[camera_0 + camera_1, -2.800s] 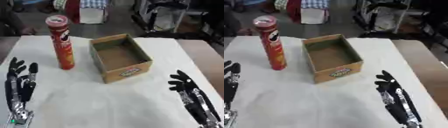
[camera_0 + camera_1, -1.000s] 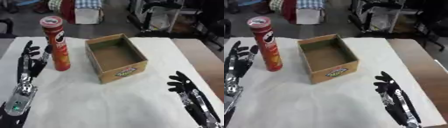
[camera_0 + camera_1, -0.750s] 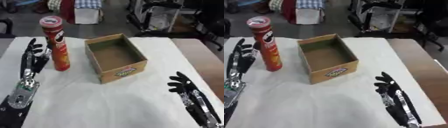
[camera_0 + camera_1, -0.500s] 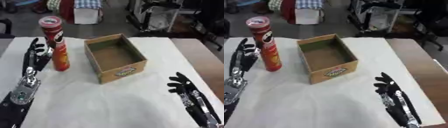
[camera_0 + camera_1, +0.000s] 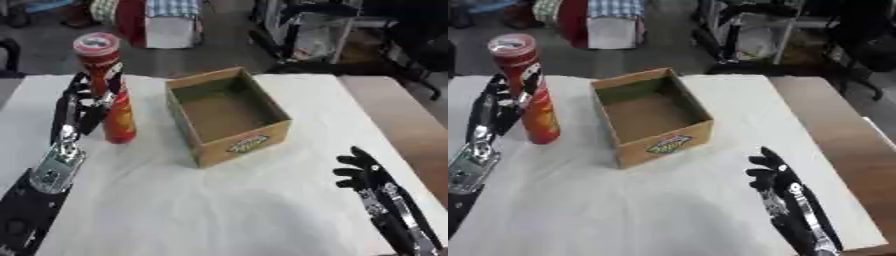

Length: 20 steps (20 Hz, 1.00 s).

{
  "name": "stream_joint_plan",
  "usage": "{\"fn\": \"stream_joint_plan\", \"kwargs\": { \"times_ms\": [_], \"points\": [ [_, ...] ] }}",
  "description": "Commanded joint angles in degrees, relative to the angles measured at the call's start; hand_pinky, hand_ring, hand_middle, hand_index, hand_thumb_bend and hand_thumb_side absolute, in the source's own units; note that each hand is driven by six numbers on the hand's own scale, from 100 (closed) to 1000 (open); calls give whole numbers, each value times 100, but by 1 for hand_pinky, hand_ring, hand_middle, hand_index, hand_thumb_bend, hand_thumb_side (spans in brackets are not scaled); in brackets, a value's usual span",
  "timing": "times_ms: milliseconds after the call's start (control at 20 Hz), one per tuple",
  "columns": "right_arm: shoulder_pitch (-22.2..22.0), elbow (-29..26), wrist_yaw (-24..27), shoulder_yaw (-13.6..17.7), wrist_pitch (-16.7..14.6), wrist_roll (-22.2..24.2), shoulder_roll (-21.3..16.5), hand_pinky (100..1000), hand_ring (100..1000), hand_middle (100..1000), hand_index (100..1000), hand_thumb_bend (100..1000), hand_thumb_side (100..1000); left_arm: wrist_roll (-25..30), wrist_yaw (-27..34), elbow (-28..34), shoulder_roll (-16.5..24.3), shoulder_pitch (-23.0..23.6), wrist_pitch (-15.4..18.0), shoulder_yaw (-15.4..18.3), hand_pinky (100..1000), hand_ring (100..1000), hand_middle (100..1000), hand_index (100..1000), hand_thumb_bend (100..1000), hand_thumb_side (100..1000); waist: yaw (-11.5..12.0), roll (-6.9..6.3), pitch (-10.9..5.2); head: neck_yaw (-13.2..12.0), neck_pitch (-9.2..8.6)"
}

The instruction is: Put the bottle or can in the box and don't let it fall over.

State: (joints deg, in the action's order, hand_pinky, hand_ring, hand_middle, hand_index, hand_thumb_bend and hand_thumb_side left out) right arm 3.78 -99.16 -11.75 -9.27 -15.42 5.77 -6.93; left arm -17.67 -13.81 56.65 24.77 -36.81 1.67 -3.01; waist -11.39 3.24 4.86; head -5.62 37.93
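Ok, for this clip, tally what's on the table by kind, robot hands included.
Red can: 1
Cardboard box: 1
White cloth: 1
Robot hands: 2, left hand beside the can, right hand idle near the lower right
Total: 5

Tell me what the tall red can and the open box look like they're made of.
The red crisp can looks like a printed paperboard tube with a glossy finish and a paler, perhaps foil or plastic, top; its sheen suggests this. The box looks like plain brown corrugated cardboard, matte, with raw-edged open walls and a printed label on the front.
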Motion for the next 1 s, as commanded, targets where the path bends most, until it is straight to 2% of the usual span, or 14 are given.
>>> {"fn": "stream_joint_plan", "kwargs": {
  "times_ms": [50, 250, 450, 750, 850, 1000],
  "points": [
    [46, -64, 39, -22, -18, 29, -48, 702, 780, 825, 980, 100, 834, 70, -86, -95, 227, -199, 73, -34, 650, 774, 751, 1000, 590, 813, -26, -25, -73, -22, -53],
    [45, -64, 50, -38, -22, 49, -49, 702, 780, 825, 980, 100, 835, 185, -180, -187, 292, -299, 142, -83, 654, 767, 741, 1000, 585, 799, -55, -19, -72, -32, -53],
    [37, -67, 59, -54, -24, 65, -48, 701, 779, 825, 980, 100, 836, 267, -287, -323, 336, -408, 178, -110, 650, 754, 714, 1000, 543, 788, -78, -1, -73, -49, -61],
    [30, -66, 67, -72, -23, 84, -48, 700, 777, 825, 981, 100, 837, 432, -295, -482, 355, -523, 284, -126, 643, 736, 643, 991, 427, 754, -85, 10, -73, -53, -67],
    [27, -65, 68, -75, -23, 90, -50, 700, 777, 824, 980, 100, 838, 507, -236, -514, 356, -534, 325, -127, 641, 727, 611, 967, 347, 733, -83, 11, -74, -55, -64],
    [21, -60, 70, -77, -21, 91, -49, 699, 776, 823, 980, 100, 839, 568, -138, -564, 342, -535, 329, -120, 646, 735, 594, 868, 125, 683, -81, 13, -75, -58, -62]
  ]
}}
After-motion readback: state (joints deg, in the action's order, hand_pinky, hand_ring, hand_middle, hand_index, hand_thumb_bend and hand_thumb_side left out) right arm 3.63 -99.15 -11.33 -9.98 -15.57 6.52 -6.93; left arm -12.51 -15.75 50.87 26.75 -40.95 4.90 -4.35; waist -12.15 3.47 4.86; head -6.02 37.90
